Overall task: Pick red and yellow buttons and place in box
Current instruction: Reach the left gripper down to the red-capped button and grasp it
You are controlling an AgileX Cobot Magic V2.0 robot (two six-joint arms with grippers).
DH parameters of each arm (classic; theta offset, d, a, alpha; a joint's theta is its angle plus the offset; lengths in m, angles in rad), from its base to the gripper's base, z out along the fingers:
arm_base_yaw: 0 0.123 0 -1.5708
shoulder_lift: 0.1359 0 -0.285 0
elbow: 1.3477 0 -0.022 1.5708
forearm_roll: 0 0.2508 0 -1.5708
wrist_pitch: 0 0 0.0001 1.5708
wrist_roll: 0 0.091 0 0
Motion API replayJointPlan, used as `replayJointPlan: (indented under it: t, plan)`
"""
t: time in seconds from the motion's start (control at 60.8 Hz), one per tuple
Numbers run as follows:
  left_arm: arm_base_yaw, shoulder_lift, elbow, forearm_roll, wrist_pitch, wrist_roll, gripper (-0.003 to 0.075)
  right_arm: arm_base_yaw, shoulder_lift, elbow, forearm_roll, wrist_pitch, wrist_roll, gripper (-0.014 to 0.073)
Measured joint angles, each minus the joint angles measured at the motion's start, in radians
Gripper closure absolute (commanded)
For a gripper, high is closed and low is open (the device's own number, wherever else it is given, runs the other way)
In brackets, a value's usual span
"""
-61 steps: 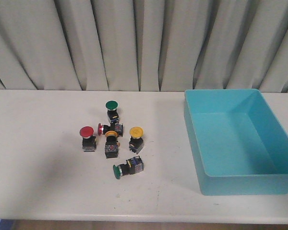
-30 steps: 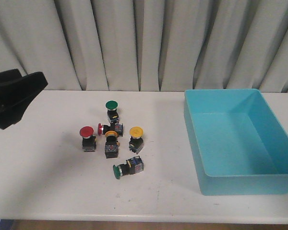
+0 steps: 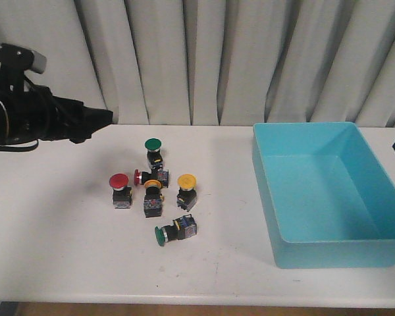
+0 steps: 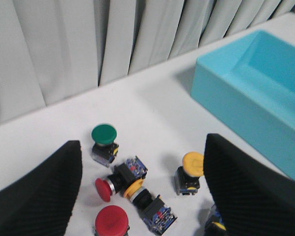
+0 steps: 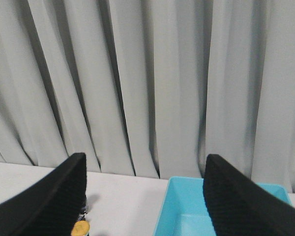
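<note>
Two red buttons sit left of centre, one upright (image 3: 119, 189) and one on its side (image 3: 150, 177). Two yellow buttons sit beside them, one upright (image 3: 186, 189) and one tipped over (image 3: 153, 197). The turquoise box (image 3: 296, 253) stands on the right and holds nothing. My left gripper (image 3: 99, 118) is open and empty, up and left of the cluster. Its wrist view (image 4: 142, 142) looks down on the buttons: upright red (image 4: 112, 221), upright yellow (image 4: 191, 168). My right gripper (image 5: 143, 164) is open and empty, and only a dark bit of it shows at the front view's right edge.
Two green-capped switches are in the cluster, one upright at the back (image 3: 153, 150) and one on its side at the front (image 3: 174, 230). A grey curtain (image 3: 204, 59) hangs behind the table. The table's front edge (image 3: 184, 301) is close.
My left arm has come in from the left edge and reached right towards the buttons. A dark bit of my right arm has grown at the right edge. The buttons and box have not moved.
</note>
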Motion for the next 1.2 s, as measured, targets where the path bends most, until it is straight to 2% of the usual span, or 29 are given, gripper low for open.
replayJointPlan:
  t: [0.296, 0.658, 0.872, 0.888, 1.053, 1.201]
  plan:
    - [-0.006, 0.227, -0.023, 0.003, 0.0, 0.0, 0.0209, 0.0, 0.0, 0.0, 0.018, 0.005, 0.0, 0.0094]
    - [-0.012, 0.372, -0.03, 0.003, 0.003, 0.026, 0.0209, 0.0, 0.0, 0.0, 0.022, 0.006, 0.0, 0.0094]
    - [-0.055, 0.432, -0.032, 0.002, 0.054, 0.069, 0.0209, 0.0, 0.0, 0.0, 0.022, 0.006, 0.0, 0.0094]
    - [-0.073, 0.465, -0.032, 0.002, 0.091, 0.073, 0.0227, 0.0, 0.0, 0.0, 0.029, 0.006, 0.0, 0.0094]
    - [-0.076, 0.465, -0.032, 0.001, 0.111, 0.075, 0.0313, 0.0, 0.0, 0.0, 0.037, 0.006, 0.0, 0.0094]
    - [-0.076, 0.465, -0.032, -0.001, 0.144, 0.075, 0.0506, 0.0, 0.0, 0.0, 0.038, 0.015, 0.0, 0.0094]
